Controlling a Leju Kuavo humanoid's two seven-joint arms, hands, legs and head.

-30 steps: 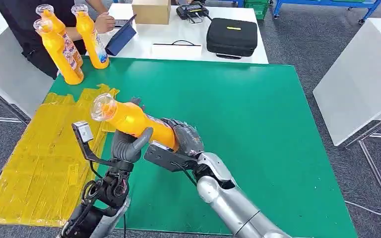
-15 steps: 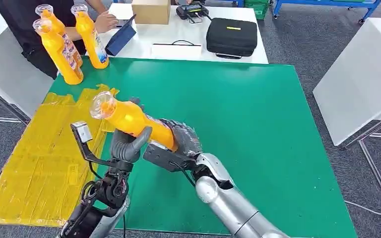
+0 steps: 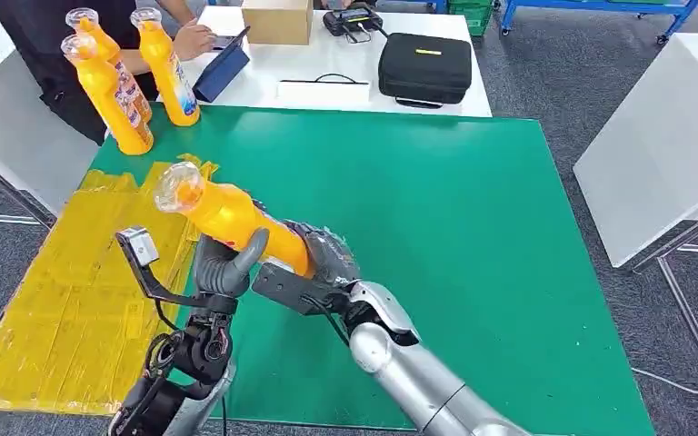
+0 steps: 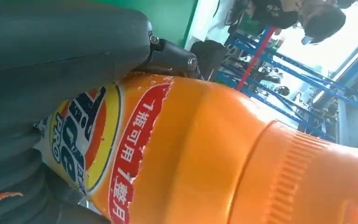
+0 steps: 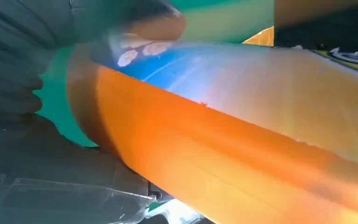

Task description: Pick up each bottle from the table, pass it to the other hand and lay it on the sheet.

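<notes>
Head view. Orange bottle [image 3: 236, 222] held tilted above the green table [image 3: 473, 236], clear cap end raised toward the yellow sheet [image 3: 73, 309], base end lower and toward the right hand. Left hand [image 3: 223, 263] wrapped around the bottle's middle from below, thumb over the upper side. Right hand [image 3: 327, 257] closed around the bottle's base end, part of the body hidden under its dark fingers. Both hands thus grasping the same bottle, over the table's green surface just beside the sheet's right edge. Three standing bottles [image 3: 132, 77] grouped upright at the far left corner of the table, just beyond the sheet. Behind them a person [image 3: 45, 50] in dark clothing, one hand near a tablet [image 3: 221, 65] on the white table [image 3: 345, 91]. On that same white table: cardboard box [image 3: 277, 20], black case [image 3: 425, 68].

Left wrist view. Orange bottle [image 4: 205, 154] close up, label with blue lettering and red band [image 4: 135, 149] visible, ribbed section toward the cap end. Left hand [image 4: 51, 60] pressed against the labelled part, dark fingers above and below it. Blue shelving [image 4: 279, 70] blurred in the background.

Right wrist view. Orange bottle [image 5: 242, 140] across the frame, blue label patch [image 5: 191, 70] on its upper side. Right hand [image 5: 23, 93] clasped around the base end, picture strongly blurred; green table surface [image 5: 214, 18] behind.
</notes>
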